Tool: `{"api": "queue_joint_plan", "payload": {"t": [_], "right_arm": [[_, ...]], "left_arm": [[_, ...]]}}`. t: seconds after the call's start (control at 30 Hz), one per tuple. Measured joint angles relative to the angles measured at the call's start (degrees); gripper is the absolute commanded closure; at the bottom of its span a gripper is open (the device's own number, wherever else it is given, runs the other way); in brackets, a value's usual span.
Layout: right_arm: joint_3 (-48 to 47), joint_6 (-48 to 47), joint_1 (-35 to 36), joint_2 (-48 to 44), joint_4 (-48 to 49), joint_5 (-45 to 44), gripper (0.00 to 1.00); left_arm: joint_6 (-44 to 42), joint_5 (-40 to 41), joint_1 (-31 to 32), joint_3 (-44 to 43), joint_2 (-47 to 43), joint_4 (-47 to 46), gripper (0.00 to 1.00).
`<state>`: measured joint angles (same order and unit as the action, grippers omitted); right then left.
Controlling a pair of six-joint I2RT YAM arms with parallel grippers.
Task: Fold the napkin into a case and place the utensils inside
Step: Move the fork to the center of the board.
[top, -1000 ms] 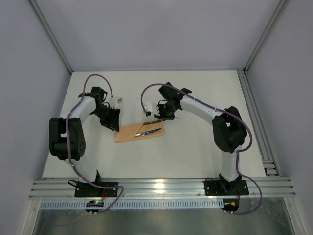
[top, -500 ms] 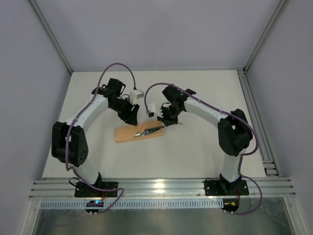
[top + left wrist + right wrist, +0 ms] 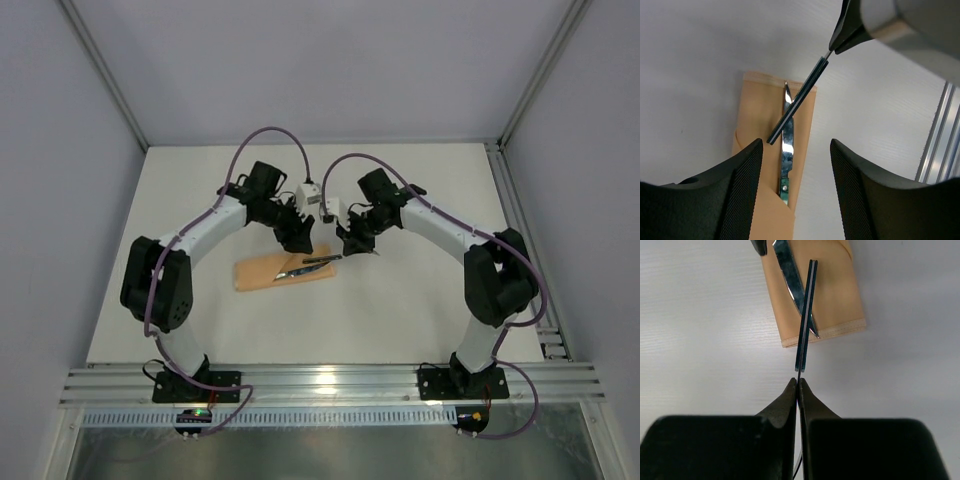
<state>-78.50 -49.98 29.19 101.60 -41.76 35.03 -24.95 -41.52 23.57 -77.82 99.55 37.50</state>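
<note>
**Case** [image 3: 260, 274]: lies flat on the white table [image 3: 400, 320], just left of centre in the top view. Its long side runs left to right and rises slightly toward the right. Both arms reach in over its right end.

**Knife** [image 3: 787, 150]: the silver blade rests lengthwise on the case. Its tip points to the stitched short edge near the top of the left wrist view. The green handle end goes under a slanted fold of cloth at the bottom of that view, and most of the handle is hidden.

**Right gripper** [image 3: 798, 384]: fingers pressed together, clamped on the fork [image 3: 806, 315].
- The grip sits at the thin metal neck, and the prong end pokes out past the right side of the fingers in the top view.
- The dark handle sticks out ahead of the fingertips and shows edge-on as a thin bar.
- In the right wrist view the bar points up the frame, crossing the stitched edge and the knife tip.
- In the left wrist view it slants from upper right to lower left, and its free end sits over the blade about mid-case.
- Cannot tell whether the handle touches the cloth or the knife.

**Left gripper** [image 3: 795, 150]: fingers [image 3: 737, 195] apart, holding nothing. It hangs over the case, with the knife and the fork's free end showing in the gap. In the top view it sits just left of the right gripper, close but apart.
</note>
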Motion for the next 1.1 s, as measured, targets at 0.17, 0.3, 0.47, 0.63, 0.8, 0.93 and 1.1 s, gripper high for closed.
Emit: {"api": "queue_joint_plan", "payload": {"t": [0.17, 0.3, 0.47, 0.63, 0.8, 0.93, 1.1], "right_arm": [[3.5, 2.9, -3.1, 0.3, 1.2, 3.4, 0.96], [1.2, 5.1, -6.4, 4.9, 0.4, 5.9, 0.96], [-6.2, 7.3, -7.5, 14.4, -0.9, 6.8, 0.96], [-9.4, 8.5, -7.3, 17.7, -4.1, 8.3, 0.96], [-12.3, 8.8, -7.2, 18.9, -7.2, 8.8, 0.96], [-12.8, 11.0, -7.2, 19.6, -7.5, 6.2, 0.96], [-17.0, 15.5, -7.2, 23.7, -7.5, 1.9, 0.78]], "left_arm": [[0.5, 0.8, 1.8, 0.7, 2.1, -1.3, 0.43], [2.2, 2.3, 1.5, 1.3, 2.8, -2.4, 0.47], [4.2, 4.3, 1.4, 1.3, 4.0, -2.5, 0.47], [5.2, 5.0, 1.0, 1.4, 4.0, -2.4, 0.48], [5.3, 5.8, -0.8, 2.2, 2.4, -1.8, 0.47], [5.1, 7.2, -1.7, 2.1, 2.0, -1.3, 0.47], [5.1, 7.4, -2.0, 1.4, 2.0, 0.0, 0.47]]}}
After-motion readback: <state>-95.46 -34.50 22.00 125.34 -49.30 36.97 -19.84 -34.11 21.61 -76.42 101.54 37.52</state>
